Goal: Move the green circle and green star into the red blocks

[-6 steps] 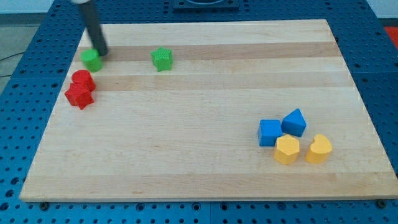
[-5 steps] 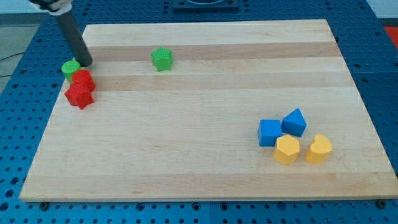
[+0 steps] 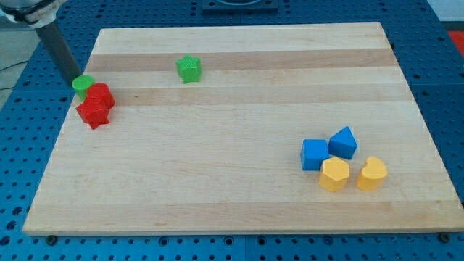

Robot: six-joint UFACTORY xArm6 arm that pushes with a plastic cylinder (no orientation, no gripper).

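**Pale wood, matt plastic, perforated blue metal**

The board [image 3: 239,130] looks like light, smooth wood with faint lengthwise grain bands and a soft satin finish. Around it the blue table [image 3: 435,65] appears to be painted metal, matt, dotted with regular holes. The blocks look like matt moulded plastic: the green circle [image 3: 82,83] and green star [image 3: 188,69] toward 10 and 11 o'clock, the two red blocks [image 3: 95,106] beside the circle, and the blue blocks [image 3: 328,148] and yellow blocks [image 3: 352,174] toward 4 o'clock. The rod ending in my tip [image 3: 75,81] is dark, smooth and dull, possibly rubber or plastic
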